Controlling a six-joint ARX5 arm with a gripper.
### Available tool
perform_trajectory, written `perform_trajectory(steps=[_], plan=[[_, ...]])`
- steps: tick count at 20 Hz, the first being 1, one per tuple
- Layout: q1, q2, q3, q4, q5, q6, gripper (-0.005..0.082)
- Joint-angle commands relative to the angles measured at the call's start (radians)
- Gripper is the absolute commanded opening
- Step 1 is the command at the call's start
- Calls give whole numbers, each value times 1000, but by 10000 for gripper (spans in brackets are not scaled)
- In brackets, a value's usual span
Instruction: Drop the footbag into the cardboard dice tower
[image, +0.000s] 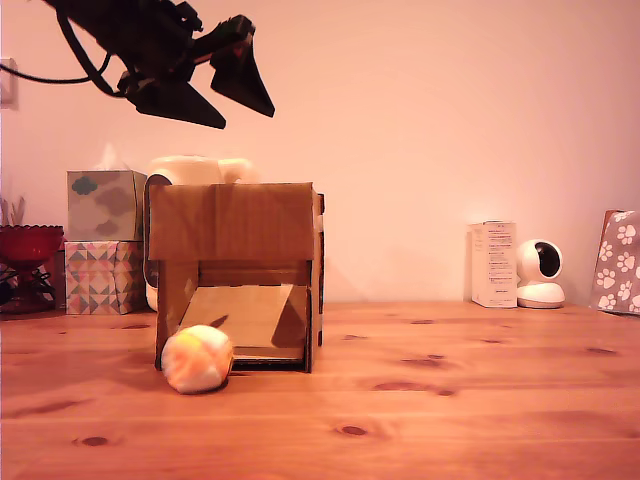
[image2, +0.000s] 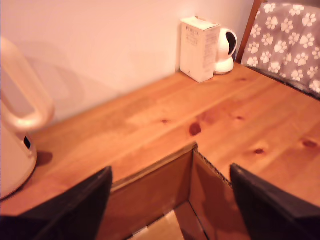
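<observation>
- The gripper (image: 222, 95), upper left of the exterior view, is held spread and empty.
- The footbag (image: 197, 359) rests lower left, touching the cardboard dice tower (image: 235, 275).
- A centred descent is advised before pinching.

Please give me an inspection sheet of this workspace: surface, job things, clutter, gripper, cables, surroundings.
Surface: wooden table, knotty planks, no spills seen.
Job's things: footbag lies on the table at the front opening of the dice tower, toward the exterior view's left corner; the tower stands upright, its ramp visible, top open in the wrist view.
Clutter: two stacked tissue boxes and a red bowl at the exterior view's left; a cream appliance behind the tower; a white box and a small white camera at the right.
Gripper: gripper open, empty, high above the tower.
Cables: a black cable hangs off the arm.
Surroundings: plain wall; a paw-print cloth at the right edge.
</observation>
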Motion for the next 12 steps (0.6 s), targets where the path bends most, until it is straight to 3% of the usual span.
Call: perform_trajectory(steps=[1, 5, 9, 12], plan=[[1, 0, 12, -54, -2, 8, 602], [-2, -41, 15, -200, 21, 8, 12], [-2, -73, 14, -314, 66, 8, -19], [-1, -92, -11, -320, 98, 8, -19]])
